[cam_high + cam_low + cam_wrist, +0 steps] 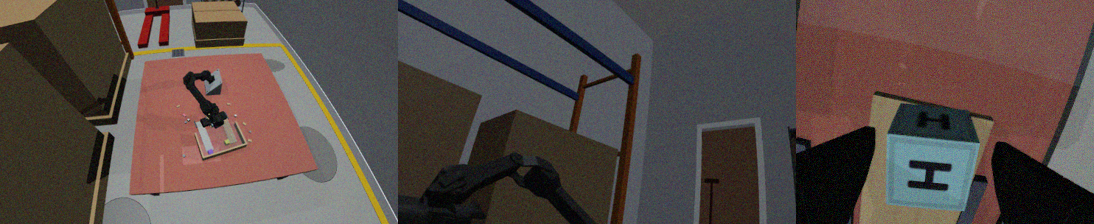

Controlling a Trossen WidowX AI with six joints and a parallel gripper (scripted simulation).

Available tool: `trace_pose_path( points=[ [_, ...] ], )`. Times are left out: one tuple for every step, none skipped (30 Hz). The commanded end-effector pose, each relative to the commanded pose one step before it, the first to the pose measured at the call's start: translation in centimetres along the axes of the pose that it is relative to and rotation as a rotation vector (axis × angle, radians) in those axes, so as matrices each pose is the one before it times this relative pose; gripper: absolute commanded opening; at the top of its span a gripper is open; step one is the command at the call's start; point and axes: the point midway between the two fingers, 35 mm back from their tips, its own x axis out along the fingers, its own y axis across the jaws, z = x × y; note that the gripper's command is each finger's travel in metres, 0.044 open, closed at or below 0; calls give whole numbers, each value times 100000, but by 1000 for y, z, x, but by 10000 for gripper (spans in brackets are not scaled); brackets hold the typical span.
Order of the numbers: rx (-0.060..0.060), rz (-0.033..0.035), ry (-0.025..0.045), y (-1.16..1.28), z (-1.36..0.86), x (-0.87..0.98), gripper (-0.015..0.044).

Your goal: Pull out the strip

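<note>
The labelled cube [933,150], light blue with a black H, rests near one end of a pale wooden strip [873,200]. My gripper [212,124] [935,144] is partly open. Its black fingers stand on either side of the cube, with a gap on each side in the wrist view. In the top view the arm hides most of this strip and nearly all of the cube. A white strip [204,136] [1076,135] carries a purple cube [210,151] at its near end. A tan strip [229,132] on the other side carries a yellow cube [227,141].
A low wooden frame [225,152] bounds the strips. A dark guide rail [974,197] stands beside the cube's strip. Small bits lie scattered around on the red table top [258,155]. A grey wedge-shaped block [214,88] stands near the arm's base. The exterior view shows only the arm's upper links.
</note>
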Motion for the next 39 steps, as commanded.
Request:
trace_pose_path(
  points=[
    [-1287,-502,443,183,-192,543,250],
    [0,0,0,0,0,0,250],
    [0,0,0,0,0,0,250],
    [0,0,0,0,0,0,250],
    [1290,495,-203,-203,112,-162,224],
    [0,0,0,0,0,0,198],
    [0,0,0,0,0,0,171],
    [0,0,0,0,0,0,165],
    [0,0,0,0,0,0,158],
    [0,0,0,0,0,0,151],
    [0,0,0,0,0,0,145],
    [0,0,0,0,0,0,138],
    [0,0,0,0,0,0,131],
    [0,0,0,0,0,0,125],
    [0,0,0,0,0,0,118],
    [0,0,0,0,0,0,111],
    [0,0,0,0,0,0,105],
    [0,0,0,0,0,0,78],
    [0,0,0,0,0,0,52],
    [-20,7,1,34,-62,-63,26],
    [-61,19,5,103,-187,-188,0],
    [-101,26,10,170,-316,-308,0],
    [-124,25,16,207,-394,-371,0],
    [-124,16,20,205,-401,-362,0],
    [-123,8,23,203,-408,-354,0],
    [-122,-1,27,201,-415,-345,0],
    [-122,-10,30,198,-421,-336,0],
    [-121,-19,33,196,-428,-327,0],
    [-120,-27,36,193,-434,-318,0],
    [-119,-36,39,190,-439,-308,0],
    [-118,-45,42,188,-446,-299,0],
    [-117,-54,45,185,-451,-290,0],
    [-94,-51,38,148,-372,-229,0],
    [-56,-34,24,88,-225,-135,0],
    [-19,-12,8,29,-75,-44,0],
    [0,0,0,0,0,0,0],
    [0,0,0,0,0,0,0],
    [-3,3,1,25,-50,-3,0],
    [-8,8,4,74,-150,-8,0]
  ],
)
